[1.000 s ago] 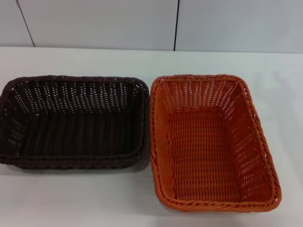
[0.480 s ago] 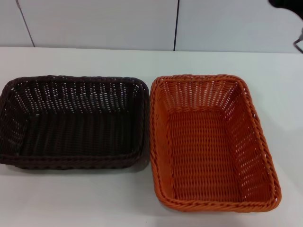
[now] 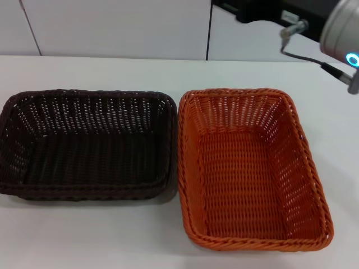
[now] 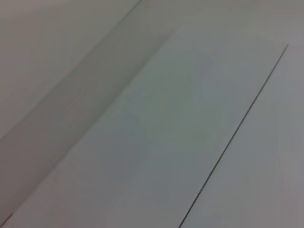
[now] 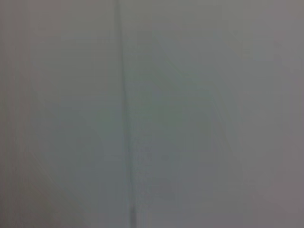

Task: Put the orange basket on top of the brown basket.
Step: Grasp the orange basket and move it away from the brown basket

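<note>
The orange basket [image 3: 253, 168] stands upright and empty on the white table, right of centre in the head view. The brown basket [image 3: 87, 143] stands upright and empty to its left, and their rims almost touch. My right arm [image 3: 339, 25] reaches in at the top right, high above the far edge of the table. Its black gripper [image 3: 247, 11] is beyond and above the orange basket, touching nothing. My left arm is out of view. Neither wrist view shows a basket.
The white table [image 3: 112, 241] runs from the front to a pale panelled wall [image 3: 112, 28] with a dark seam. A cable [image 3: 303, 53] hangs from the right arm. Both wrist views show only pale panels with a thin seam [image 4: 237, 128].
My right arm has swung in from the top right corner and now stretches leftward across the top right of the head view. Neither basket has moved.
</note>
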`<state>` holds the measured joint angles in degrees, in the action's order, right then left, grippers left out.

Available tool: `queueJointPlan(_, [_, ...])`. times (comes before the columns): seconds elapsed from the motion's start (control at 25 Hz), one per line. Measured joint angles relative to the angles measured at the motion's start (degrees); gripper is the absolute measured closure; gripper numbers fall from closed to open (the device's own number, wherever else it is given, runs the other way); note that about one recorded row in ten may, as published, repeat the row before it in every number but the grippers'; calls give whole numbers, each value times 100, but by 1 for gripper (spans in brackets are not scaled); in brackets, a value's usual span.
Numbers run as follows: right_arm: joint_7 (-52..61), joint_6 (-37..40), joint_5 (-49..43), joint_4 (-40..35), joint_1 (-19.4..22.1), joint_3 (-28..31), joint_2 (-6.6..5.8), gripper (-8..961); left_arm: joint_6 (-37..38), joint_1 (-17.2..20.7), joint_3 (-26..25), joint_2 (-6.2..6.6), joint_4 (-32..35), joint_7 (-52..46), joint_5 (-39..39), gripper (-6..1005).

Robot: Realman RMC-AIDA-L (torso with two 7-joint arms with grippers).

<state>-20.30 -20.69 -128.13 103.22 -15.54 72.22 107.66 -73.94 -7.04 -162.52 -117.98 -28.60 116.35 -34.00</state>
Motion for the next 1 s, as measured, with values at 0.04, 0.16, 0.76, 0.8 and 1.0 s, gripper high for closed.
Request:
queueJointPlan(0.04, [-739, -801, 901, -69, -211, 494, 121, 354, -2, 3, -1, 0, 18, 2, 1, 287])
queueJointPlan(0.16, [-1553, -2153, 1807, -143, -361, 1437, 472, 350, -6, 23, -15, 4, 146, 16, 2, 287])
queueJointPlan(0.76, [-1747, -6074, 1807, -54, -1153, 2867, 806, 348, 28, -121, -53, 6, 327, 143, 9, 287])
queueJointPlan(0.8, [-1747, -6260, 1761, -55, -1215, 2887, 816, 348, 28, -121, -53, 6, 327, 143, 9, 287])
queueJointPlan(1.0, [-1739, -6913, 1588, -69, -1397, 2926, 839, 348, 37, -229, -60, 14, 328, 172, 30, 287])
